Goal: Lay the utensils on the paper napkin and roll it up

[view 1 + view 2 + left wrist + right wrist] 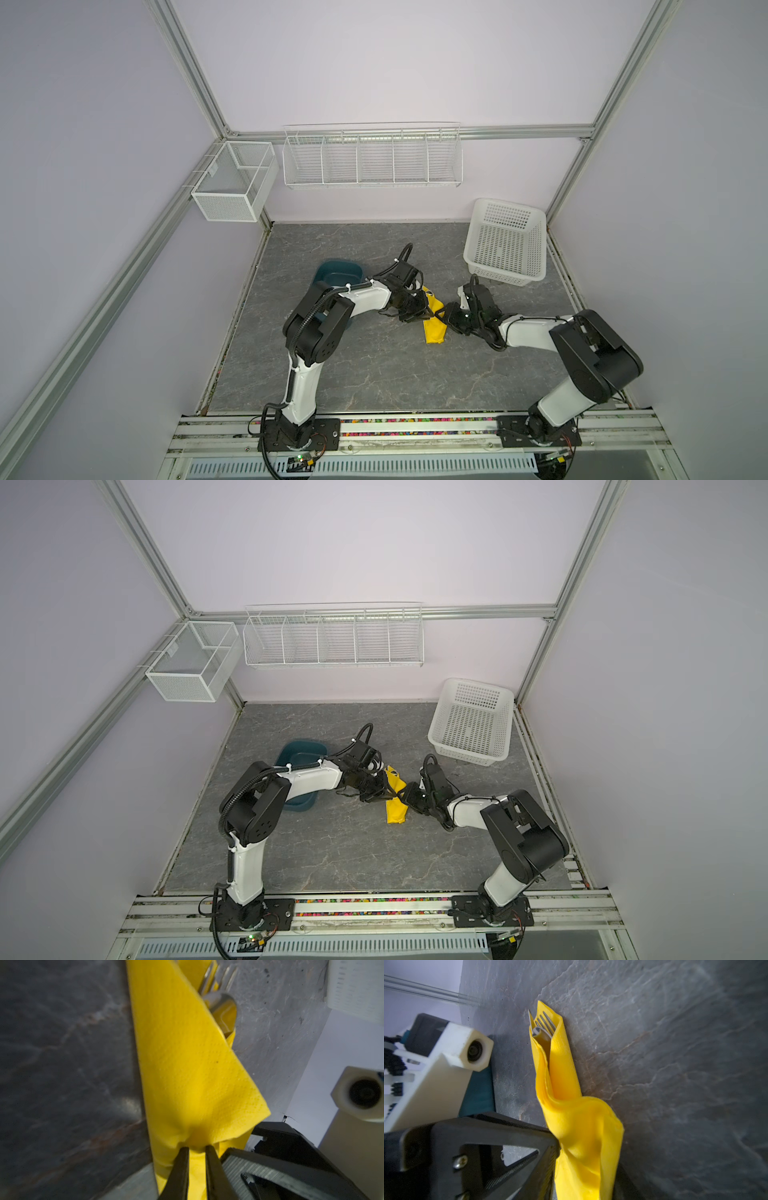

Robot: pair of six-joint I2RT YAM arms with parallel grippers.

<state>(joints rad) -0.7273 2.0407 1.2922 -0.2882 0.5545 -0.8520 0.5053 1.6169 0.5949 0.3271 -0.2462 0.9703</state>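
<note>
Pale lilac walls (395, 62) and a bare aluminium frame (189, 66) close in a grey, marble-veined table (374, 374). In both top views a white mesh box (232, 195) hangs in the upper left, and a white wire rack (372, 160) with five compartments sits on the back wall. A white perforated plastic basket (503, 272) stands at centre right, showing only its own slotted floor. A dark teal tub (332, 266) sits left of centre, largely hidden behind the left arm, so I can't see what it holds.

The paper napkin (434, 330) lies just right of centre as a loose, bright yellow roll. Its long axis runs up the frame, leaning slightly left at the top. The paper is soft and finely dimpled, and creased where it is bunched. The utensils poke out of its upper, far end: the fork (547, 1021) with its tines, the spoon (540, 1033) with its shiny rounded bowl, and the knife (530, 1017) with its thin tip.

The left gripper (197, 1148) is narrow, pinching a fold of the napkin near the roll's middle. The right gripper (442, 316) meets the roll from the opposite side. One black finger (519, 1126) presses the paper, but I can't tell if it grips.
</note>
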